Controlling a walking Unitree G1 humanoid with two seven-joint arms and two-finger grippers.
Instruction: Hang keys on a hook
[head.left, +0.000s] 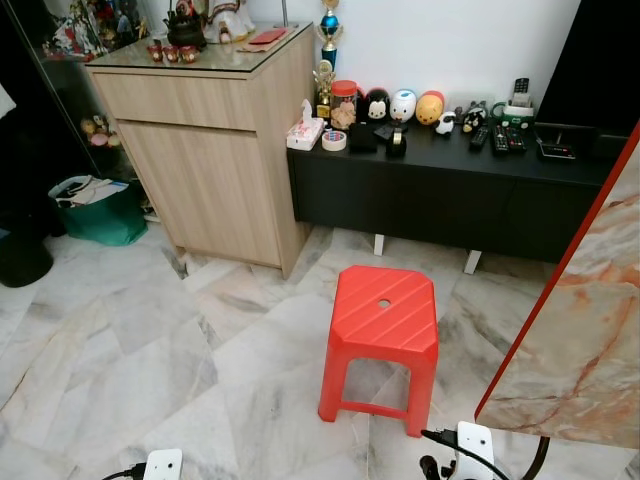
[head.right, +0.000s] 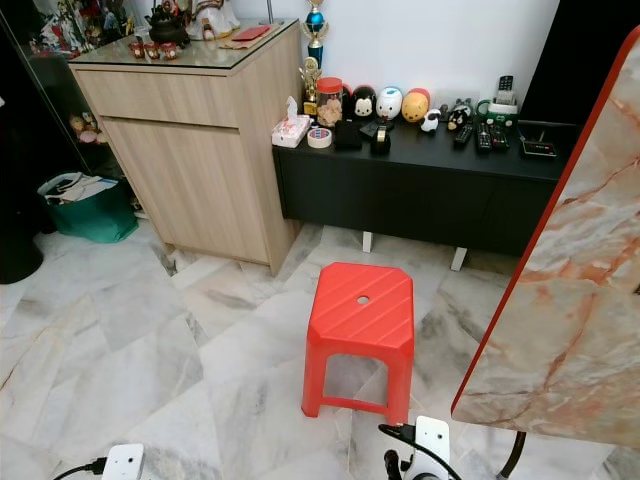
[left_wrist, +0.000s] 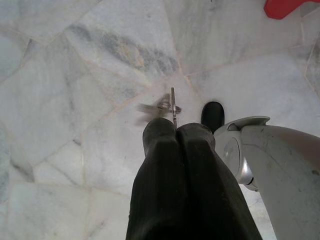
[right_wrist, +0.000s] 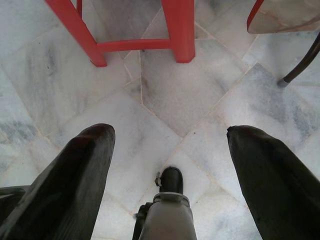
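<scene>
1. The robot is standing on a marble floor (head.left: 150, 350), looking across a living room at a red stool (head.left: 383, 325) near the middle and a marble-topped table (head.left: 590, 340) tilting into view on the right.
2. The left gripper (left_wrist: 176, 131) is hanging low over the floor with its fingers (left_wrist: 160, 150) pressed together, pinching a set of keys (left_wrist: 167, 106); judging by the grip, they are being carried this way so they cannot drop while the robot moves.
3. The keys are sticking out just past the fingertips, the ring held edge-on between the pads and the rest dangling blurred to one side above the floor.
4. The right gripper (right_wrist: 167, 145) is hanging idle with its fingers spread wide and nothing between them, the stool's legs showing just beyond.
5. Far across the room a wooden cabinet (head.left: 215, 150) is standing on the left and a low black console (head.left: 450, 185) on the right, the latter crowded with toys, a tape roll and remotes.
6. No hook can be made out in these views, so the hanging step is likely some way off; the robot probably needs to find the hook and walk to it first.
</scene>
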